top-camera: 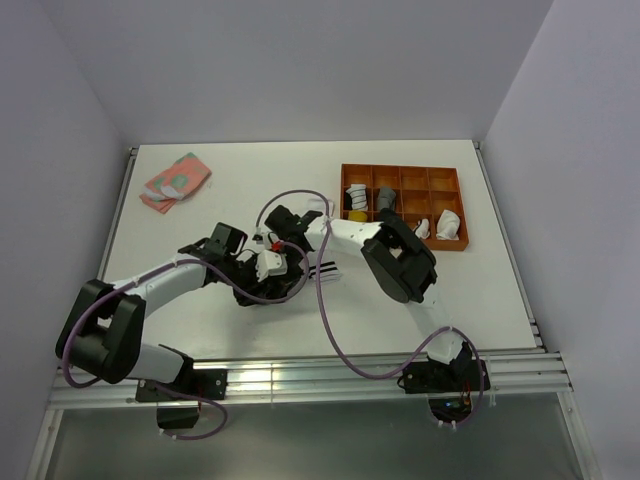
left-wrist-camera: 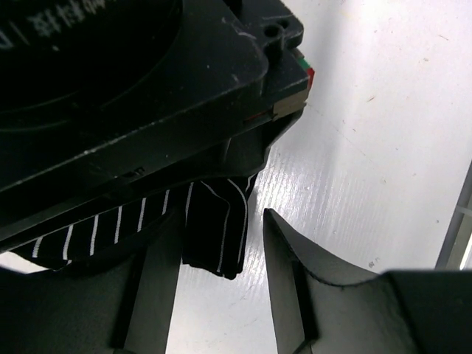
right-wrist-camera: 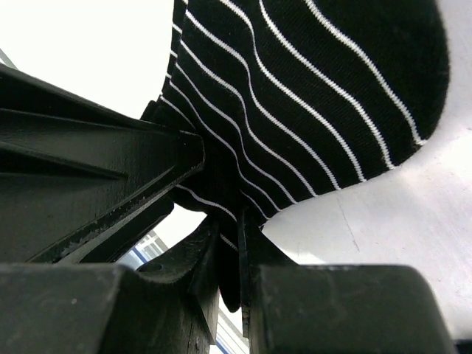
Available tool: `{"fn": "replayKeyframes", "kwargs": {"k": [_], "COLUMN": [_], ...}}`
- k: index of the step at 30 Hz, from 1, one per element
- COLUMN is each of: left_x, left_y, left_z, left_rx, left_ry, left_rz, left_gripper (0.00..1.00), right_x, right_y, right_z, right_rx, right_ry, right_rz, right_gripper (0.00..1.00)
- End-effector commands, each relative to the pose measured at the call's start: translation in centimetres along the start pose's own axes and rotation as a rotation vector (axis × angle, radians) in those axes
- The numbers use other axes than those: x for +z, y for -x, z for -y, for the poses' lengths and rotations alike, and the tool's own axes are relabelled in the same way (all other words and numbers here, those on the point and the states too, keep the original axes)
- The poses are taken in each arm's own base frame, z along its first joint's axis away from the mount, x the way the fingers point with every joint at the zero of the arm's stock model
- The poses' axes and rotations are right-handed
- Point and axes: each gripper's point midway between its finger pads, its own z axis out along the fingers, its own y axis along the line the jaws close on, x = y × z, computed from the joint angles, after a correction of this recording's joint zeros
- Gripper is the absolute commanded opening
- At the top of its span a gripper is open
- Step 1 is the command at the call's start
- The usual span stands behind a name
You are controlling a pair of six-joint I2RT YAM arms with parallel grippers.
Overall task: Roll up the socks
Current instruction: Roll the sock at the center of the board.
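Black striped sock (right-wrist-camera: 310, 96) is lying mid-table (top-camera: 470, 290), bunched between 2 grippers: the right gripper (right-wrist-camera: 230, 251) is pinching its fabric tight, while the left gripper (left-wrist-camera: 217, 236) is standing open around a fold. If the left closes off-centre, that fold is likely slipping out and unrolling.

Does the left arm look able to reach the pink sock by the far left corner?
Probably yes: the left gripper is open, with bare table between it and the pink sock.

Glossy white table (top-camera: 480, 290), boxed in.
I see pale walls (top-camera: 300, 70) on three sides, an aluminium rail (top-camera: 330, 372) along its near edge.
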Motion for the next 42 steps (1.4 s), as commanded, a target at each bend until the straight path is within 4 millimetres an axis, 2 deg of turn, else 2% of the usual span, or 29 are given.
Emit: {"fn": "replayKeyframes", "kwargs": {"k": [1,6,9,10,15,16,18,19,21,25,26,28,30,31,33,34,36,37,42], "left_x": [0.2,0.5,0.8,0.8,1.2,1.3,1.4,1.4,1.5,1.2,1.1,0.8,0.5,0.2,-0.2,-0.5,-0.8,-0.9,-1.0], "left_y": [0.7,0.5,0.1,-0.1,-0.8,-1.0,-1.4,-1.5,-1.8,-2.0,-2.4,-1.9,-2.7,-2.4,-3.2,-2.9,-3.4,-3.2,-3.8], "left_z": [-0.4,-0.2,0.0,0.0,0.9,1.0,1.4,1.5,1.7,1.3,1.3,1.1,0.9,0.6,0.6,0.0,0.3,0.0,0.7], "left_rx": [-0.013,-0.032,-0.042,-0.048,-0.072,-0.077,-0.089,-0.095,-0.109,-0.127,-0.135,-0.126,-0.173,-0.159,-0.219,-0.203,-0.245,-0.225,-0.265], "left_ry": [0.015,0.0,-0.01,-0.011,-0.04,-0.043,-0.054,-0.058,-0.068,-0.069,-0.08,-0.105,-0.129,-0.144,-0.179,-0.179,-0.218,-0.225,-0.332], "left_rz": [0.023,0.022,0.014,0.012,0.005,0.002,-0.006,-0.009,-0.009,-0.006,-0.015,-0.001,-0.011,0.011,0.007,0.017,0.01,0.012,-0.018], "left_gripper": [0.51,0.49,0.43,0.36,0.21,0.16,0.11,0.05,0.0,0.0,0.0,0.0,0.0,0.0,0.0,0.0,0.0,0.0,0.0], "right_x": [0.6,0.4,0.4,0.4,0.3,0.2,0.0,0.0,-0.4,-1.3,-2.0,-2.2,-3.4,-3.5,-4.6,-4.6,-5.3,-5.7,-8.3], "right_y": [-0.9,-0.8,-0.8,-0.8,-0.7,-0.7,-0.6,-0.5,-0.3,-0.3,0.0,0.0,0.8,0.3,1.3,0.7,1.4,1.1,2.4], "right_z": [2.3,2.0,1.9,1.9,1.7,1.6,1.5,1.5,1.3,1.3,0.9,1.5,1.1,1.5,1.1,1.6,1.6,1.7,0.1], "right_rx": [0.014,0.014,0.016,0.02,0.025,0.028,0.028,0.027,0.019,0.021,0.012,0.014,-0.006,0.002,-0.016,-0.007,-0.022,-0.025,-0.141], "right_ry": [-0.074,-0.068,-0.065,-0.067,-0.053,-0.051,-0.054,-0.053,-0.057,-0.079,-0.081,-0.112,-0.117,-0.134,-0.139,-0.149,-0.151,-0.162,-0.157], "right_rz": [-0.029,-0.02,-0.017,-0.015,0.001,0.006,0.024,0.032,0.057,0.105,0.131,0.163,0.227,0.236,0.315,0.321,0.385,0.403,0.559], "right_gripper": [0.17,0.17,0.17,0.18,0.22,0.24,0.26,0.29,0.32,0.37,0.38,0.41,0.43,0.44,0.47,0.47,0.47,0.47,0.47]}}
